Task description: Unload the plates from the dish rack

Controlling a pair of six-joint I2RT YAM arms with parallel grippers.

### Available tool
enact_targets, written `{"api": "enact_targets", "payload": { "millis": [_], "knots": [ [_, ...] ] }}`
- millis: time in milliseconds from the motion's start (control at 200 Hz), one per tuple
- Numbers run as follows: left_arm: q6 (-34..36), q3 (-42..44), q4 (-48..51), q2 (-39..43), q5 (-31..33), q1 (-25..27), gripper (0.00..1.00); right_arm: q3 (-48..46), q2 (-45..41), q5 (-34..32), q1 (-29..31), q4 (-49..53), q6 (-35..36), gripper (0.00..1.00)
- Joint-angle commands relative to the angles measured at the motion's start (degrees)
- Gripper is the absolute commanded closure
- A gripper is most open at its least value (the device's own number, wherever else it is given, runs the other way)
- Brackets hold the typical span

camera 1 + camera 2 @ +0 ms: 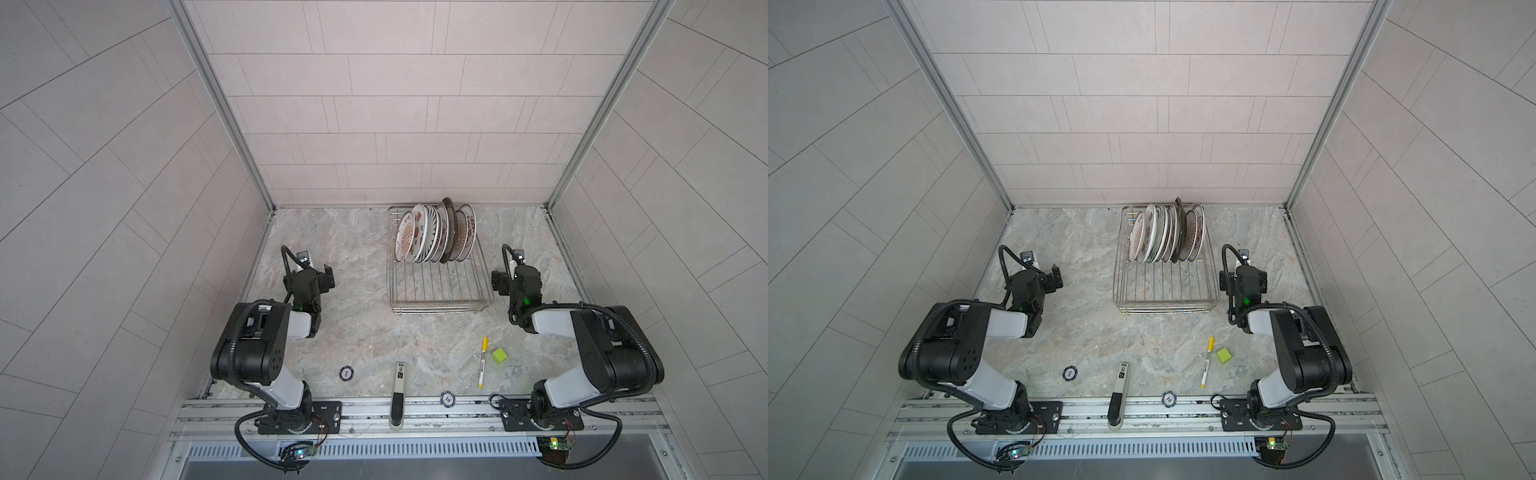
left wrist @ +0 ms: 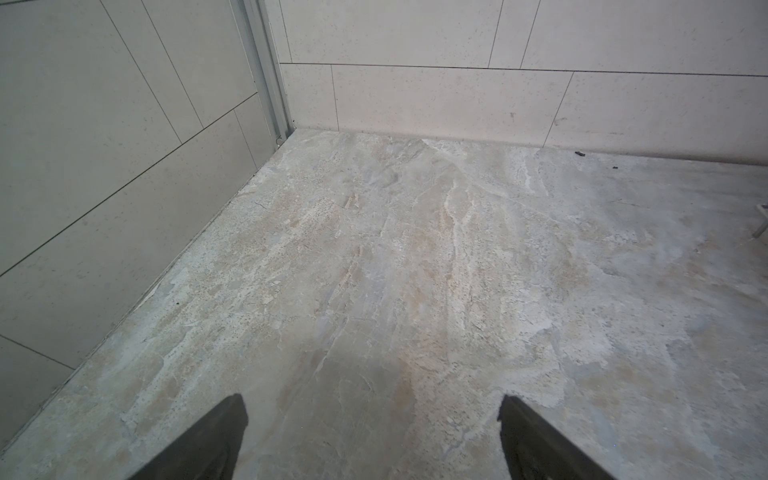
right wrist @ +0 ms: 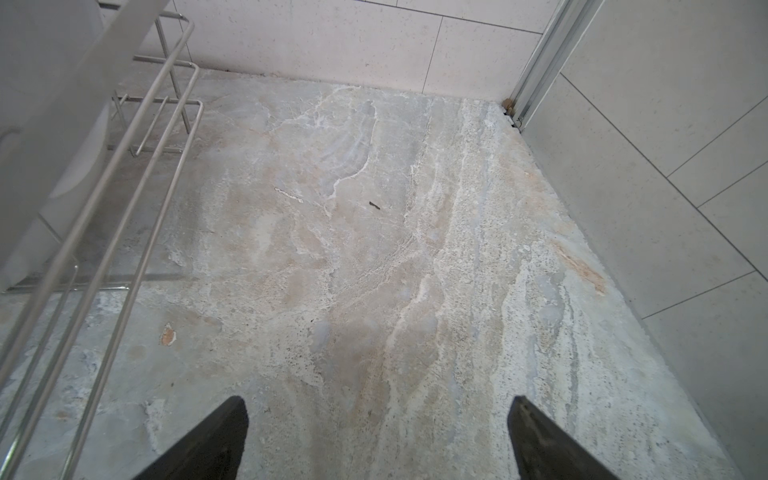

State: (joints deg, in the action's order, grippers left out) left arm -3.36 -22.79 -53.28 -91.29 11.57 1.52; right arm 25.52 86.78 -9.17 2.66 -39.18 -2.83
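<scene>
Nearby, marker (image 1: 483,361) and green block (image 1: 499,355) lie clear of dish rack (image 1: 436,308).

Black arms (image 1: 249,345) with white links, ribbed black cables (image 1: 284,259), green lights (image 1: 527,300).

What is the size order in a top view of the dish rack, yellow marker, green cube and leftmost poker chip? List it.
1. dish rack
2. yellow marker
3. green cube and leftmost poker chip look alike; not ranked.
</scene>
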Motion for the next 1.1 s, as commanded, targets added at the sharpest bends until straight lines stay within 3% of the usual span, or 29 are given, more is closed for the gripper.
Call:
{"api": "enact_targets", "payload": {
  "millis": [0,225,280,350,515,600,671,736,796,906,1006,1051,1091],
  "knots": [
    [0.63,1.07,-1.61,0.58,-0.03,0.15,0.0,0.14,-0.39,0.12,-0.15,-0.46,0.12,0.0],
    [0.28,5.27,-9.37,1.31,1.02,0.07,0.0,-0.16,-0.76,0.1,-0.13,-1.01,0.32,0.0],
    [0.45,5.39,-8.29,2.65,0.45,0.06,0.0,1.79,-2.88,0.35,-0.11,4.51,0.31,0.0],
    [0.85,5.65,-6.44,5.68,-0.01,0.14,0.0,4.95,-6.05,1.56,-0.11,12.49,0.41,0.0],
    [-1.07,7.16,2.34,18.99,4.65,0.02,0.0,3.96,-13.32,1.28,0.09,14.53,0.04,0.0],
    [-8.29,6.63,5.47,25.3,4.19,0.15,0.0,5.61,-16.71,3.13,0.07,18.94,-0.56,0.0],
    [-20.3,4.66,9.87,29.29,3.66,0.08,0.0,7.85,-18.77,5.06,0.08,22.53,-1.9,0.0],
    [-26.8,2.41,15.77,33.14,-0.91,0.1,0.0,12.12,-20.78,8.36,0.06,27.83,-3.76,0.0],
    [-33.22,2.7,15.27,36.28,-5.62,0.15,0.0,15.29,-22.58,9.64,-0.01,33.27,-5.92,0.0],
    [-39.12,2.77,9.46,37.86,-12.11,0.08,0.0,20.75,-25.29,17.73,-0.07,39.54,-7.4,0.0],
    [-44.76,-0.64,13.72,37.41,-15.94,0.07,0.0,21.59,-28.16,24.34,-0.18,38.21,-10.31,0.0],
    [-45.92,-1.6,12.05,36.34,-18.65,0.08,0.0,21.2,-29.61,24.23,-0.19,36.77,-13.08,0.0],
    [-45.58,-2.6,9.95,35.11,-23.03,0.05,0.0,21.13,-30.83,20.19,-0.19,37.05,-18.07,0.0]
  ]
}}
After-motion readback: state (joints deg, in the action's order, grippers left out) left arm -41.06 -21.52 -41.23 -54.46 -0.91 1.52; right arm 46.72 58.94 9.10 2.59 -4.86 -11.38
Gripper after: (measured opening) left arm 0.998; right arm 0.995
